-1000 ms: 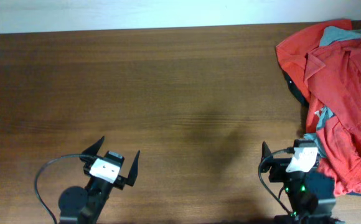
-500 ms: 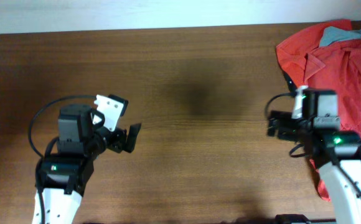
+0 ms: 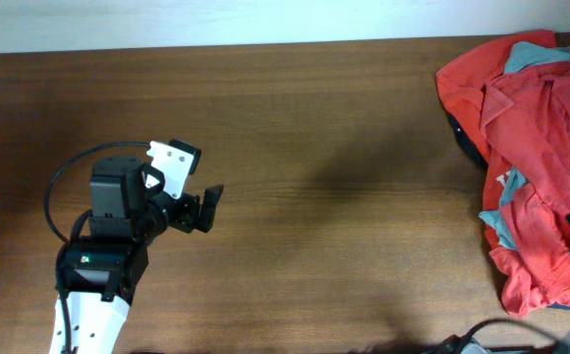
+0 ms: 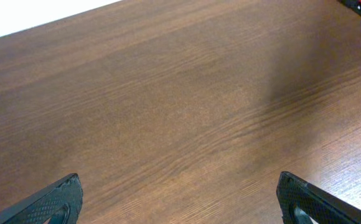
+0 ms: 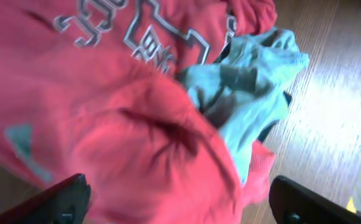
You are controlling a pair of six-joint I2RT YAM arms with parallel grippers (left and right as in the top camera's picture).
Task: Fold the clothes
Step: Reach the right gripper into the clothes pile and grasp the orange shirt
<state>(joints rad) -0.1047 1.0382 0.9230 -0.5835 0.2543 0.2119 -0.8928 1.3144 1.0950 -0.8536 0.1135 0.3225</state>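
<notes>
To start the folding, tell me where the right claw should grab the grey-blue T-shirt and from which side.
Take the grey-blue T-shirt by its bunched fold bulging from the red shirts at the pile's edge. Probably come down from above with the open right claw: that fold stands exposed, the rest lies buried.

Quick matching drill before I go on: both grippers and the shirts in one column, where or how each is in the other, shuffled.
1 left gripper
2 right gripper
3 grey-blue T-shirt
4 orange-red T-shirts

A crumpled heap, right end of table
B open, at the heap
C open, over bare wood
D poking out between red folds

Pairs: 1-C, 2-B, 3-D, 4-A
</notes>
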